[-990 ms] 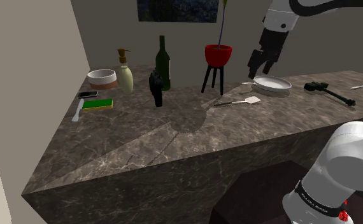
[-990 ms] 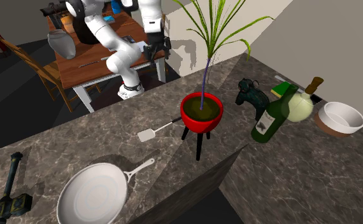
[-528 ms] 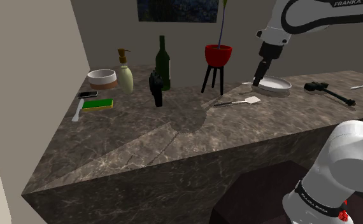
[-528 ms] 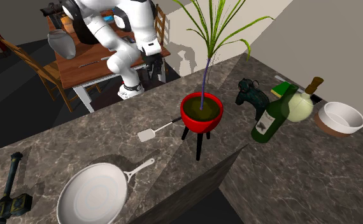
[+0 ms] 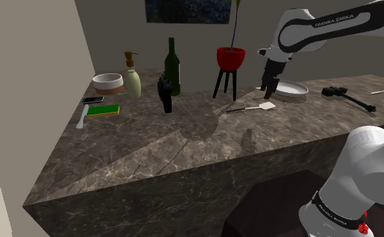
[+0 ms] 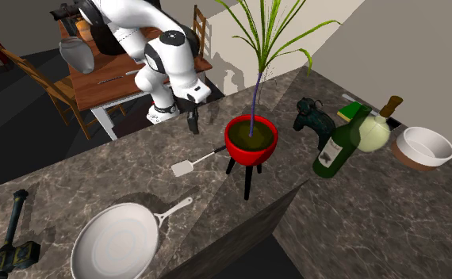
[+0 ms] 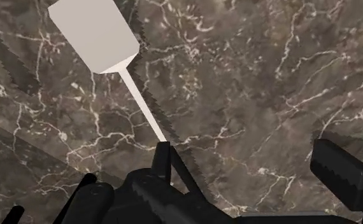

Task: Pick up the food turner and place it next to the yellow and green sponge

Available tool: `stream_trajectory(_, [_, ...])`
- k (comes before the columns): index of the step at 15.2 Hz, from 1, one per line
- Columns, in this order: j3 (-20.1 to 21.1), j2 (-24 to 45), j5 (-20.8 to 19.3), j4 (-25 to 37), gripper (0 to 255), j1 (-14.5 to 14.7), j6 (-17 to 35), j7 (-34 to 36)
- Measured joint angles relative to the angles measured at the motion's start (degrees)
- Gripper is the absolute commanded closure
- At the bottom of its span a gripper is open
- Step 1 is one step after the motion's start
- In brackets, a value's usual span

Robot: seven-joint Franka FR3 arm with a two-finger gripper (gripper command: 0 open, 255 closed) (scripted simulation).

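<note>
My pincer (image 5: pixel 267 86) is open and empty, hovering over the desk (image 5: pixel 184 145) near the turner (image 5: pixel 253 108). The sponge (image 5: pixel 104 110) lies well apart.

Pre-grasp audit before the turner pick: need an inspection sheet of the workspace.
Surface: dark veined marble counter, flat.
Job's things: white flat-bladed food turner with thin handle, lying flat; yellow and green sponge near the counter's end at the shoulder view's left.
Clutter: white frying pan, red plant pot on black tripod, green bottle, cream soap dispenser, white bowl, dark horse figurine, black long-handled tool.
Gripper: all-black two-finger gripper open, above the turner's handle, clasping nothing.
Cables: nothing seen.
Surroundings: grey walls, dark picture on the wall, wooden table behind the stand.
</note>
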Motion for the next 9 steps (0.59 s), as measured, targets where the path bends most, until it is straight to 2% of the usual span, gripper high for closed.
stream_trajectory(4, [-8.16,9.35,3.62,4.0,0,5.49,4.13,-17.36])
stream_trajectory(7, [-13.92,18.95,10.03,8.35,0,9.74,6.74,-31.77])
stream_trajectory(9, [-14.89,21.68,12.28,8.69,0,10.47,8.1,-35.93])
